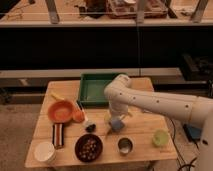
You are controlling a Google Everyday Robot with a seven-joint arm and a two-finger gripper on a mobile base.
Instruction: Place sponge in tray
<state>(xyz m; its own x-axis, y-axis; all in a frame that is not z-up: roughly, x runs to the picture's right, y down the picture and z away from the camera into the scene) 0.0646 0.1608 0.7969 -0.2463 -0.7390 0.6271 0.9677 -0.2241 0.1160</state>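
The green tray (96, 90) lies at the back middle of the wooden table (145, 127). A small blue-grey block, apparently the sponge (118, 124), is on or just above the table in front of the tray's right corner. My white arm reaches in from the right and bends down. Its gripper (114, 120) is just above the sponge. The wrist hides part of the sponge, and whether it is lifted does not show.
An orange bowl (60, 110) and an orange item (78, 116) sit at the left. A striped object (58, 134), a white bowl (44, 151), a dark bowl of nuts (89, 148), a metal cup (124, 145) and a green cup (160, 137) line the front.
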